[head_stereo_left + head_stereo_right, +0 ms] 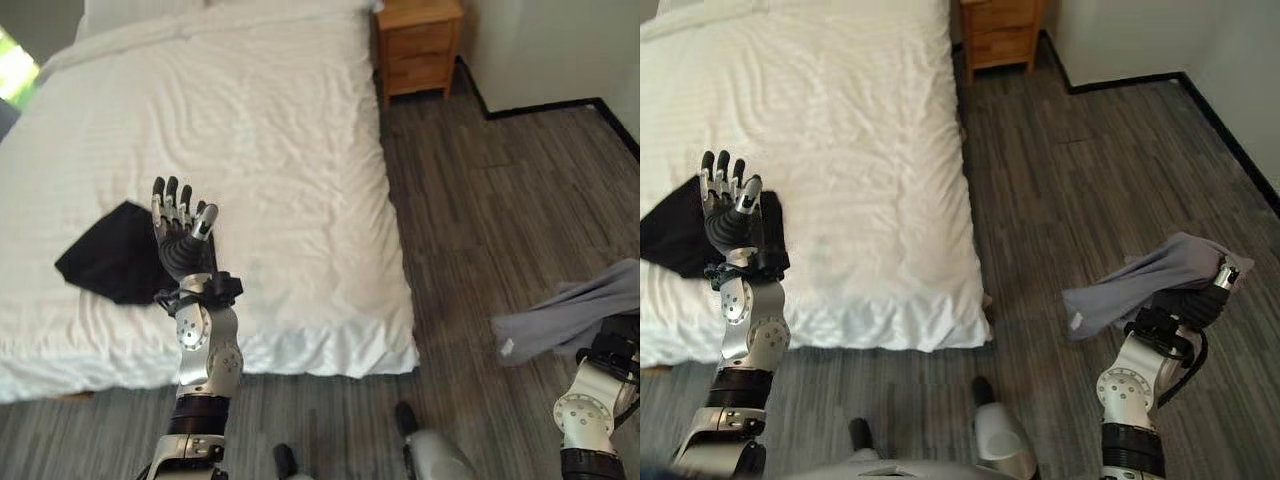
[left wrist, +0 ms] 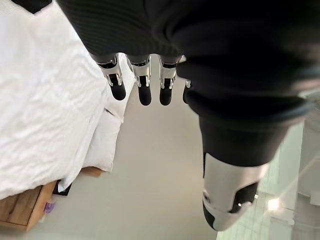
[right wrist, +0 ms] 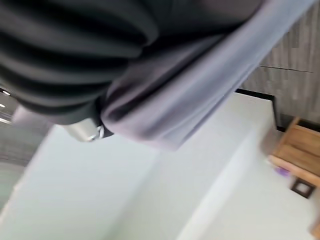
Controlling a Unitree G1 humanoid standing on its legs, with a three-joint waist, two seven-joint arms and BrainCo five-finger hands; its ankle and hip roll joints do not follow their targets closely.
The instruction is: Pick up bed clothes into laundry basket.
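Observation:
A black garment (image 1: 110, 255) lies crumpled near the front left edge of the white bed (image 1: 270, 150). My left hand (image 1: 180, 235) is raised just right of it with fingers straight and open, holding nothing; its fingertips (image 2: 145, 95) point downward in the left wrist view. Over the floor at the right, my right hand (image 1: 1202, 300) is shut on a grey garment (image 1: 1135, 285) that drapes toward the bed. The same grey cloth (image 3: 190, 95) covers the hand in the right wrist view.
A wooden nightstand (image 1: 418, 45) stands at the bed's far right corner against the white wall (image 1: 540, 45). Grey wood-plank floor (image 1: 500, 210) runs along the bed's right side.

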